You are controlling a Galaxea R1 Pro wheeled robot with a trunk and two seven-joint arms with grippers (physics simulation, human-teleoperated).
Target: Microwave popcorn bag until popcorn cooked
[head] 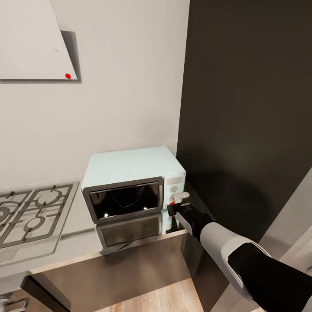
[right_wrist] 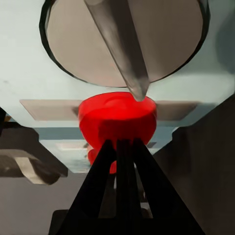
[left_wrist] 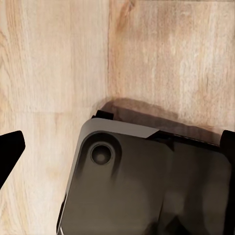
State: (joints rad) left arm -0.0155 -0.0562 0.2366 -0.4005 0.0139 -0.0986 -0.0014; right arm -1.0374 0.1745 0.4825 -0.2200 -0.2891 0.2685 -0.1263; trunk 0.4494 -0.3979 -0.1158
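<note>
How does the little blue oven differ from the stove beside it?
The microwave is a pale blue box standing up from the countertop; the gas stove lies flat, set into it. The microwave has a dark glass door on its front, shut; the stove shows open metal grates on top. The right pincer is at the microwave's panel, not the stove. Both share that counter.
</note>
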